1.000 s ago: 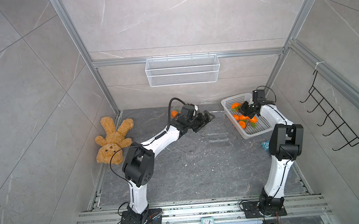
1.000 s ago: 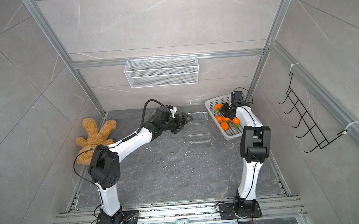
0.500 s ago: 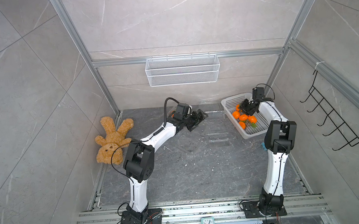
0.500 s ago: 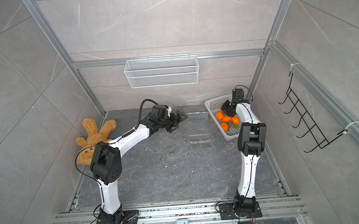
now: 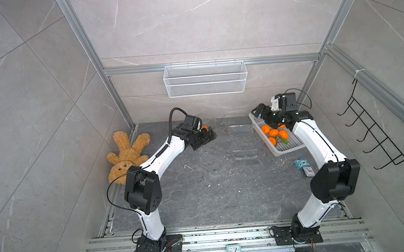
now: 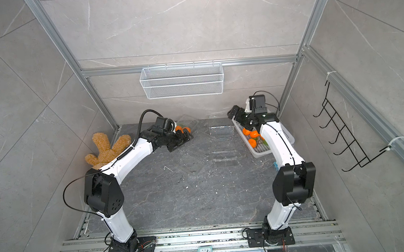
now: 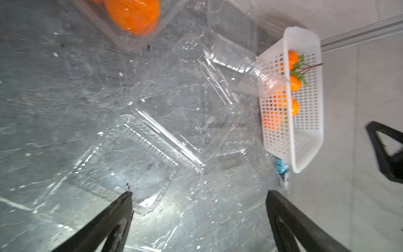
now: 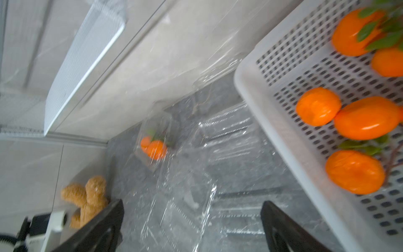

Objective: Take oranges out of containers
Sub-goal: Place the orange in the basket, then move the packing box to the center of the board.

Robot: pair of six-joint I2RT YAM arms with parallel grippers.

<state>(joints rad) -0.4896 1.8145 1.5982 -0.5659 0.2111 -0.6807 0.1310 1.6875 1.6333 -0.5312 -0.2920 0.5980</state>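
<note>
**One container left to empty; both grippers free.**

In both top views your left gripper (image 5: 209, 137) hovers just beside the full container (image 6: 192, 123) at the rear of the bench (image 5: 201, 199), two oranges (image 6: 179, 128) inside; your right gripper (image 5: 259, 110) hangs at the far end of the basket (image 5: 283, 153) of loose oranges (image 5: 273, 132). Left wrist: jaws wide, nothing held, an empty container (image 7: 139, 157) beneath. Right wrist: jaws wide and empty, basket alongside. Next, I judge, you reach into the full container and close on one orange without dragging the light plastic.

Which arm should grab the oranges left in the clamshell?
Left. The left pincer, open, hovers next to the clear plastic clamshell box holding round bright-orange fruits; the right pincer, also open, is at the white perforated plastic basket.
</note>
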